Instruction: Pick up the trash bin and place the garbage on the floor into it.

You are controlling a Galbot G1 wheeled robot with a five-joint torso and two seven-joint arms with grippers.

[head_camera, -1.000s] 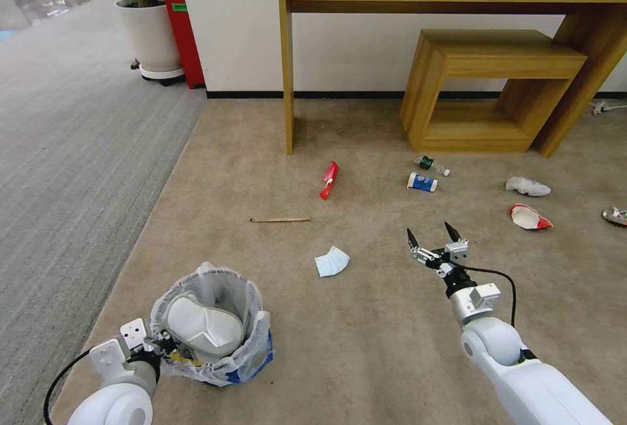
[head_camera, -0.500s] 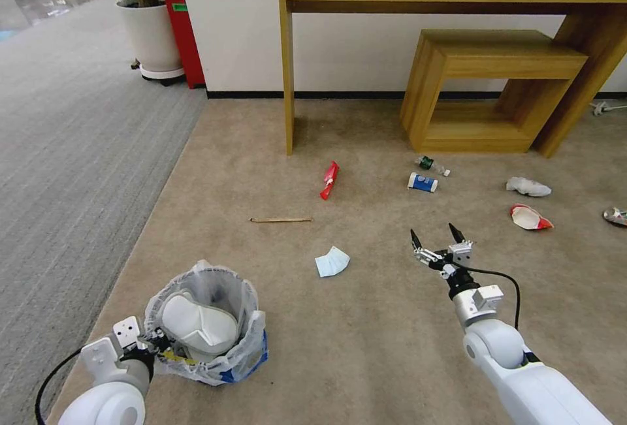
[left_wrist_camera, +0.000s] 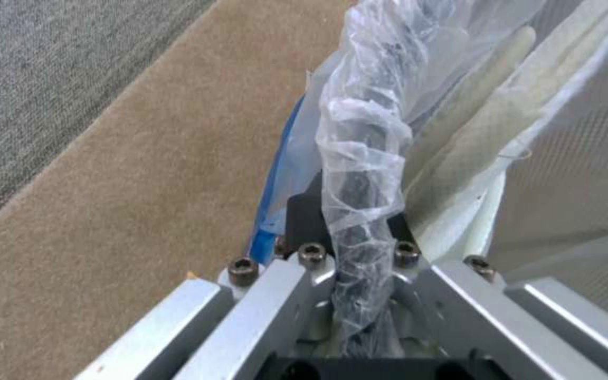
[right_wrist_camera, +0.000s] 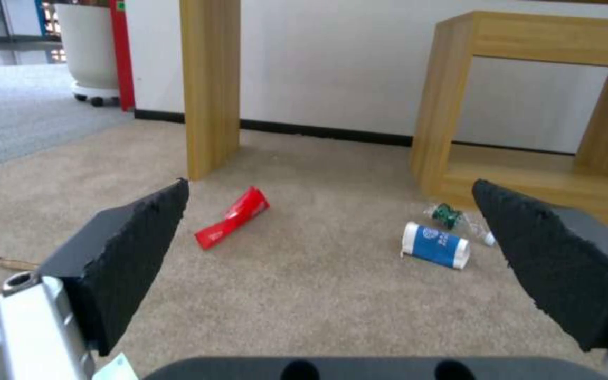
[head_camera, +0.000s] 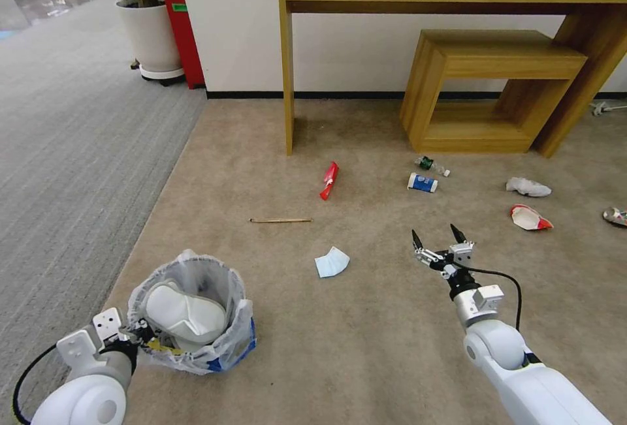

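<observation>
The black trash bin (head_camera: 225,340), lined with a crinkly plastic bag, sits low at the left with two white slippers (head_camera: 184,311) inside. My left gripper (head_camera: 145,339) is shut on its near rim; the left wrist view shows the bag-covered rim (left_wrist_camera: 364,137) pinched between the jaws. My right gripper (head_camera: 435,234) hovers open over the beige floor (head_camera: 366,333). Garbage lies ahead: a blue face mask (head_camera: 331,262), wooden stick (head_camera: 281,220), red wrapper (head_camera: 329,180), blue-white cup (head_camera: 422,182), tiny bottle (head_camera: 431,164), tissue (head_camera: 528,186), red-white paper cup (head_camera: 529,217) and crushed can (head_camera: 615,216).
A wooden desk (head_camera: 287,72) and a low wooden bench (head_camera: 490,85) stand against the white wall behind the litter. Grey ribbed carpet (head_camera: 65,151) runs along the left, with a potted plant (head_camera: 150,33) and a red cabinet (head_camera: 179,27) at the far left.
My left gripper has carried the bin leftward and up. The right gripper has kept its height, still open. The litter has not moved.
</observation>
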